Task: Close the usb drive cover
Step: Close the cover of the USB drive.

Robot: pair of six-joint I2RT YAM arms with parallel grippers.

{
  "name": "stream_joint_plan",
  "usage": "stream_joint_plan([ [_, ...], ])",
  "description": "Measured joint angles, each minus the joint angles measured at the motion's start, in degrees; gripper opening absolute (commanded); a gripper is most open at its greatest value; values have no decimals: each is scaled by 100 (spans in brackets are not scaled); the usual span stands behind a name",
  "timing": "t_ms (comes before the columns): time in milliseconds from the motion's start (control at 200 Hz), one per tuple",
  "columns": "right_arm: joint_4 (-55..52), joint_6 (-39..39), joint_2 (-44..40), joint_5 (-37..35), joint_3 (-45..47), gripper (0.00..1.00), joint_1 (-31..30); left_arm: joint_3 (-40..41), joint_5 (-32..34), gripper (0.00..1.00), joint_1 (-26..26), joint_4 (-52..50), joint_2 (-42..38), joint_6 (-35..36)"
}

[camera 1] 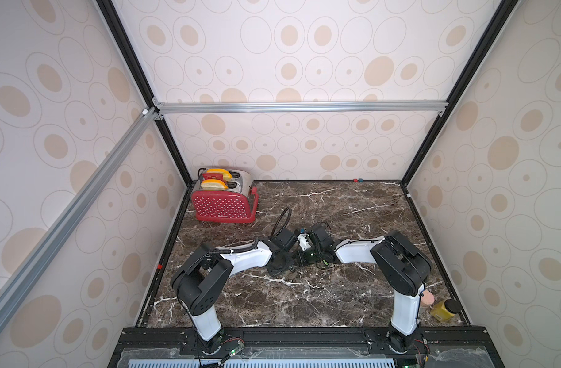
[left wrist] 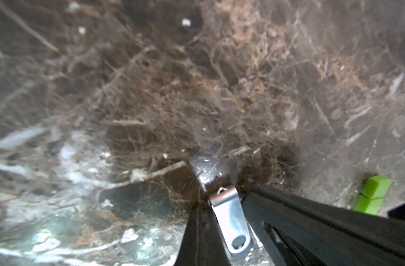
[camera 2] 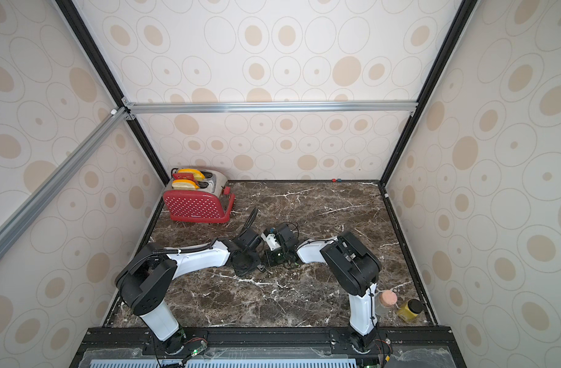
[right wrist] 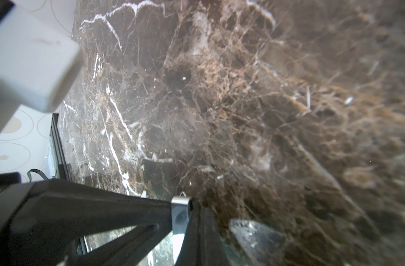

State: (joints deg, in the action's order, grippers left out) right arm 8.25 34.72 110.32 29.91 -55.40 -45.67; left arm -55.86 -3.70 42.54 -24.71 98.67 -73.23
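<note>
Well, closest to us, by the foot of the right arm, a mustard jar (camera 1: 444, 310) and a jar with a pink lid (camera 1: 428, 298) stand on the marble table (camera 1: 304, 302). They are well apart from the work.

In the middle of the table the two arms meet, and in both top views their wrists hide the little drive. The wrist views show it. The left gripper (left wrist: 226, 195) is squeezed tight on the usb drive (left wrist: 207, 170). The right gripper (right wrist: 182, 205) is squeezed tight on its shiny metal cover (right wrist: 179, 216). Both hold it just over the table.

Far back in the corner sits a red toaster (camera 1: 223, 199) with toast in it.

We think the drive could slip. The metal is smooth and small, and two grippers pinch it at once. If they pull different ways, it may pop out and drop. If the turn goes the wrong way, the cover may swing open more.

The drive's long side runs along the left fingers (left wrist: 312, 218). The cover's bent silver end pokes out past the fingertips, and the cover's end with the hole sits back toward the wrist. We cannot tell if the plug is tucked in yet.
</note>
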Motion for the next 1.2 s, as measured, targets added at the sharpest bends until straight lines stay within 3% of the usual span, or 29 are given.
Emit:
stream_joint_plan([
  [586,-518,-87,-249,-149,72,0,26,-170,205,0,-111,-136,-118,260],
  [776,-610,-103,-282,-155,81,0,85,33,212,0,-131,-107,-518,315],
  [1197,-577,-24,-249,-133,50,0,-31,326,140,0,-131,44,-514,319],
])
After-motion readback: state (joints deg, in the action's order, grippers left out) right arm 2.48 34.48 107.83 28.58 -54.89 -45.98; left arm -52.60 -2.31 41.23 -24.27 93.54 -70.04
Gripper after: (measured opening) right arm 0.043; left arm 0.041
